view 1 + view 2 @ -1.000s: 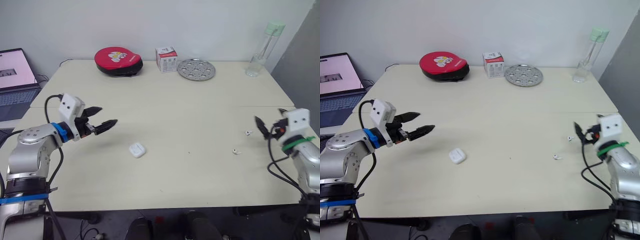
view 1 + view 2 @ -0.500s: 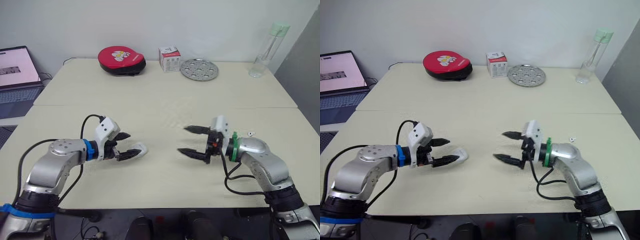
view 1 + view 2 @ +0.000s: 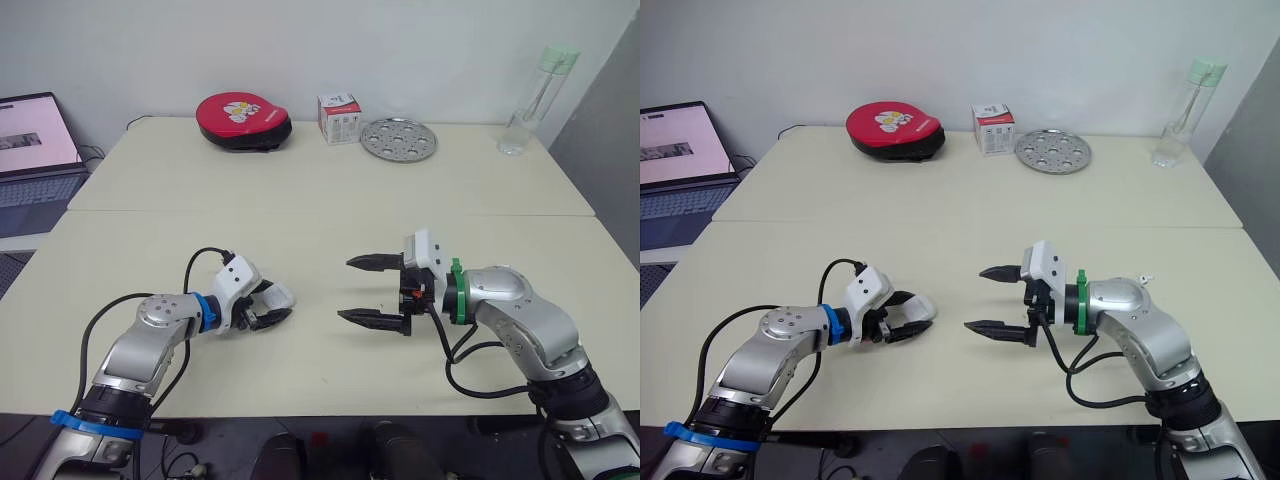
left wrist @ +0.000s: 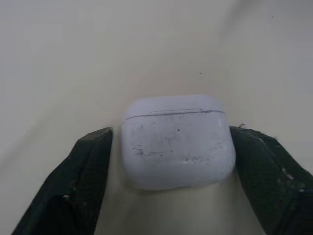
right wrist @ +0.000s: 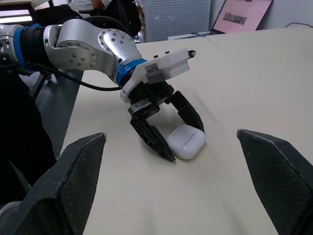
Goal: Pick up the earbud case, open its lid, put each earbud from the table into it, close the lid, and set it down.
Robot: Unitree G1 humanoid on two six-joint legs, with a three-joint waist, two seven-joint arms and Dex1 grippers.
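Observation:
The white earbud case [image 3: 279,296] lies lid-shut on the cream table [image 3: 320,220], left of centre near the front. My left gripper [image 3: 272,305] is open and straddles it, one black finger [image 4: 83,171] on each side of the case [image 4: 176,142], with a thin gap on one side. My right gripper [image 3: 346,288] hovers wide open just right of the case, pointing at it; its wrist view shows the case [image 5: 187,142] between the left fingers. One small white earbud [image 3: 1146,280] lies beyond my right forearm. I cannot see the other earbud.
Along the back edge stand a red round pouch [image 3: 243,120], a small white box [image 3: 337,118], a perforated metal plate [image 3: 398,138] and a clear bottle [image 3: 530,100]. A laptop [image 3: 30,150] sits off the table's left side.
My left gripper has slid forward so the case now sits deep between its fingers, which have narrowed. My right gripper has moved left, closer to the case.

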